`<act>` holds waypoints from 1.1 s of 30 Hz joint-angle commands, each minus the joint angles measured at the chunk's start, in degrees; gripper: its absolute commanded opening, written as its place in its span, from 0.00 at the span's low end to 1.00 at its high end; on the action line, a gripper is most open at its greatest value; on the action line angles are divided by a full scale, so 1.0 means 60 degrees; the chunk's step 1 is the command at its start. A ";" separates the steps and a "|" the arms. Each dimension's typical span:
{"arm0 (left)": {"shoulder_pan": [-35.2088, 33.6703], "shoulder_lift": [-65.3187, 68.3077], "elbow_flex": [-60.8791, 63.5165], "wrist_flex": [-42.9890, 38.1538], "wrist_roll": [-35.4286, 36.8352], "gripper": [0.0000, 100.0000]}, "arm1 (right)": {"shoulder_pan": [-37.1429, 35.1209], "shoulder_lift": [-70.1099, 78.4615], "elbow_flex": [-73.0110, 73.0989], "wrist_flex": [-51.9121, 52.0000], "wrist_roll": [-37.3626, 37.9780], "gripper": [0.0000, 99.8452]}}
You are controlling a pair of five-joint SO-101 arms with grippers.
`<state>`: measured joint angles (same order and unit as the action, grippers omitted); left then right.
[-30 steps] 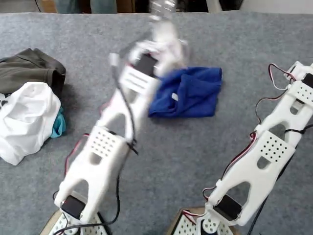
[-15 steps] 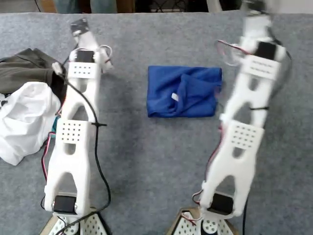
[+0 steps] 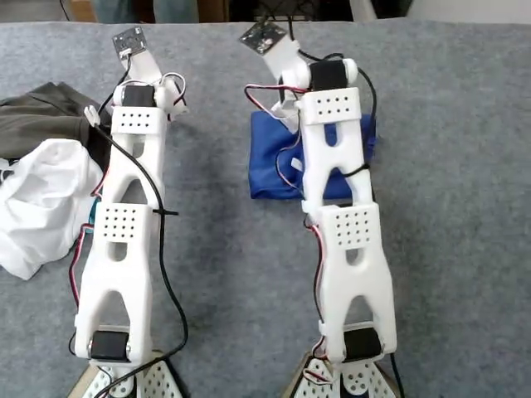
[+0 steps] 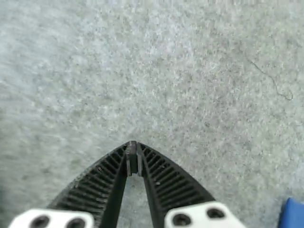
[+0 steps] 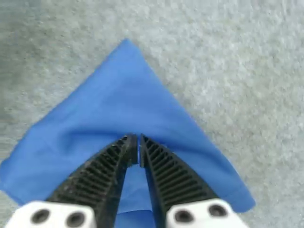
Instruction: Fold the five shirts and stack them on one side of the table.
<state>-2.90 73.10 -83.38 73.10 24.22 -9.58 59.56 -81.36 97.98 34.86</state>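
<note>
Right wrist view: the right gripper [image 5: 135, 145] hangs clenched, empty, over the folded blue shirt [image 5: 118, 104] at the middle of the bench [image 3: 465, 207]; the left gripper [image 4: 133, 159] is clenched too. Descending shut may rumple the fold

Grey felt table top [image 3: 465, 124], brown wooden piece [image 3: 81, 8] beyond far edge.

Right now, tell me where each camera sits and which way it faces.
High view: fixed above the table, looking down; shows the left arm, the right arm and the blue shirt.
Left wrist view: on that arm's wrist, facing the table; the shut left gripper shows.
Right wrist view: on that arm's wrist, facing the blue shirt; the shut right gripper shows.
Shared: the blue shirt, in high and right wrist views.
</note>
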 commanded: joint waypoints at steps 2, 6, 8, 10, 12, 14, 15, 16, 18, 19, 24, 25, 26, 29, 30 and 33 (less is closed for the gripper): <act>-0.0081 -0.0205 -0.0535 0.0000 0.0088 0.03 | 0.0088 0.0403 -0.0447 0.0454 0.0029 0.02; -0.0051 -0.0205 -0.0549 0.0000 0.0088 0.03 | 0.0586 0.1355 -0.0549 0.0147 0.0015 0.02; -0.0051 -0.0205 -0.0549 0.0000 0.0088 0.03 | 0.0791 0.1678 -0.0549 -0.0073 0.0015 0.02; -0.0051 -0.0205 -0.0549 -0.0015 0.0088 0.03 | 0.0938 0.1853 -0.0549 -0.0132 0.0015 0.02; -0.0051 -0.0205 -0.0549 -0.0015 0.0088 0.03 | 0.1055 0.1883 -0.0549 -0.0073 0.0029 0.02; -0.0022 -0.0205 -0.0549 -0.0015 0.0088 0.03 | 0.1216 0.1897 -0.0549 -0.0044 0.0029 0.02; -0.0022 -0.0205 -0.0549 -0.0029 0.0088 0.03 | 0.1289 0.1883 -0.0549 0.0073 0.0044 0.02; -0.0022 -0.0205 -0.0549 -0.0059 0.0088 0.03 | 0.1348 0.1883 -0.0579 0.0205 0.0044 0.02; -0.0022 -0.0205 -0.0476 -0.0147 0.0073 0.03 | 0.1436 0.1883 -0.0740 0.0542 0.0029 0.02; -0.0022 -0.0205 -0.0491 -0.0147 0.0073 0.03 | 0.1538 0.1883 -0.0769 0.0542 0.0015 0.02; -0.0022 -0.0205 -0.0491 -0.0147 0.0073 0.03 | 0.2022 0.1414 -0.0564 0.0557 0.0000 0.02; -0.0022 -0.0205 -0.0491 -0.0147 0.0073 0.03 | 0.2110 0.1253 -0.0330 0.0557 0.0000 0.02; -0.0022 -0.0205 -0.0505 -0.0147 0.0059 0.03 | 0.2154 0.1033 -0.0051 0.0557 0.0000 0.02; -0.0022 -0.0205 -0.0505 -0.0147 0.0059 0.03 | 0.2315 0.0154 0.1326 0.0557 0.0000 0.02; -0.0022 -0.0205 -0.0505 -0.0147 0.0059 0.03 | 0.2359 -0.0212 0.1868 0.0557 0.0000 0.02; -0.0022 -0.0205 -0.0491 -0.0147 0.0059 0.03 | 0.2549 -0.1458 0.3553 0.0557 0.0000 0.01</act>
<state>-2.90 73.10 -83.47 73.10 24.22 4.04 60.18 -67.65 100.70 34.77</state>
